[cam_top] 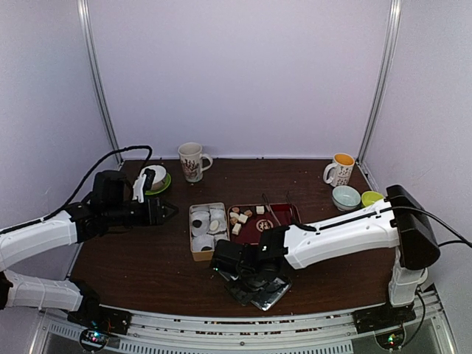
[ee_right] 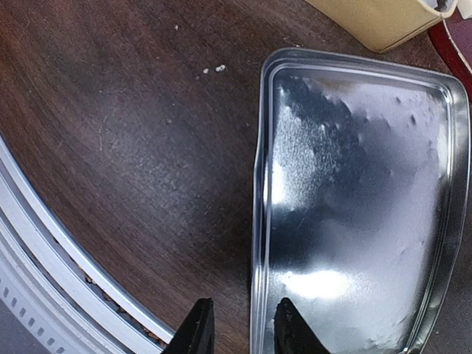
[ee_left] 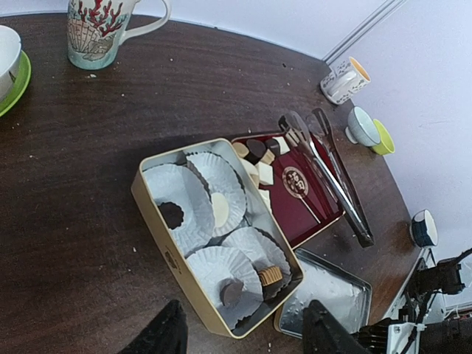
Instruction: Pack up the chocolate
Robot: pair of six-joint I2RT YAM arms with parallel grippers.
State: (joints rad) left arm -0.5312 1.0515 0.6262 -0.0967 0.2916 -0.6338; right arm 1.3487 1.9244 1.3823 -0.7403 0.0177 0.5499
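Observation:
Chocolate pieces [cam_top: 240, 219] lie at the left end of a red tray [cam_top: 284, 214], seen also in the left wrist view [ee_left: 258, 158]. More pieces sit in white paper cups inside a cream tin [ee_left: 158, 236]: a dark one [ee_left: 171, 214], a white round one [ee_left: 220, 209], a tan one [ee_left: 270, 275] and another dark one [ee_left: 230, 293]. My left gripper [cam_top: 169, 210] is open and empty, above and left of the tin [cam_top: 193, 254]. My right gripper [ee_right: 241, 328] is low over the silver lid [ee_right: 354, 206]. Its jaws straddle the lid's left rim with a small gap.
Metal tongs [ee_left: 332, 173] lie across the red tray. A shell-pattern mug [cam_top: 192, 161] and a bowl on a green plate [cam_top: 155, 177] stand at the back left. A mug [cam_top: 340, 169] and two small bowls [cam_top: 346, 197] stand at the back right. The table's front rail [ee_right: 44, 243] is close to the lid.

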